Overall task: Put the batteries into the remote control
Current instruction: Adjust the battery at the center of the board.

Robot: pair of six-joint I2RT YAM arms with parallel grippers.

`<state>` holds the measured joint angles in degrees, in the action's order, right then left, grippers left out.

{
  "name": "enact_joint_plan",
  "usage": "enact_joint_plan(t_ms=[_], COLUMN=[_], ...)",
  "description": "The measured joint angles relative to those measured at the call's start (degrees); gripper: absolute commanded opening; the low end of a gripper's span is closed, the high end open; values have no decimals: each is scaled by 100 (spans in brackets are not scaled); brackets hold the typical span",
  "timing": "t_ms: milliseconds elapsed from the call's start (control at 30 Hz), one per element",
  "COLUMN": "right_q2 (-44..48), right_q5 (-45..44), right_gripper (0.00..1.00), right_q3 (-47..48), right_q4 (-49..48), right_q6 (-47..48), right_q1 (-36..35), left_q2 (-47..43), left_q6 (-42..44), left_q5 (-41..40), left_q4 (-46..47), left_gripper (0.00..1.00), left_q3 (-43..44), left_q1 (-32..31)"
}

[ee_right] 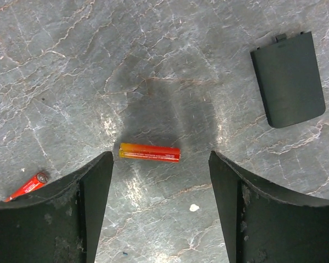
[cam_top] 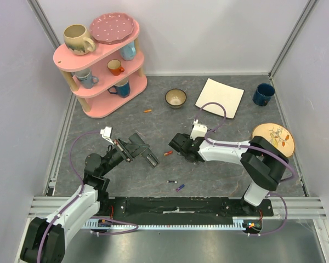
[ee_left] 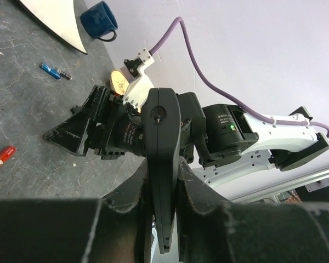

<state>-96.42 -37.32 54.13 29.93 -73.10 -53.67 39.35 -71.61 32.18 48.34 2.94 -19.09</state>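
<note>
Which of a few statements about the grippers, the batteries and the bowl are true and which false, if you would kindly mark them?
1. The left gripper is shut on the remote control. True.
2. The right gripper is shut on an orange battery. False: it is open, and the battery lies on the table between its fingers.
3. A black cover panel lies flat on the table. True.
4. The bowl stands on the pink shelf. False: it stands on the table, between the pink shelf and the white square plate.
</note>
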Motion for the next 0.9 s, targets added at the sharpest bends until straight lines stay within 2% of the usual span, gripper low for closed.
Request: enact_joint_plan(t_ms=[900], right_q2=[-367], right_q5=[42], right_gripper=[65], right_q3=[197], right_q4=[-275], right_q6=[411], right_q1=[0], left_q2=[-4], left_q6=[2], left_q5=[-2], left_q4=[-7], left_gripper=[2], left_q3=[0], left_q1=[0])
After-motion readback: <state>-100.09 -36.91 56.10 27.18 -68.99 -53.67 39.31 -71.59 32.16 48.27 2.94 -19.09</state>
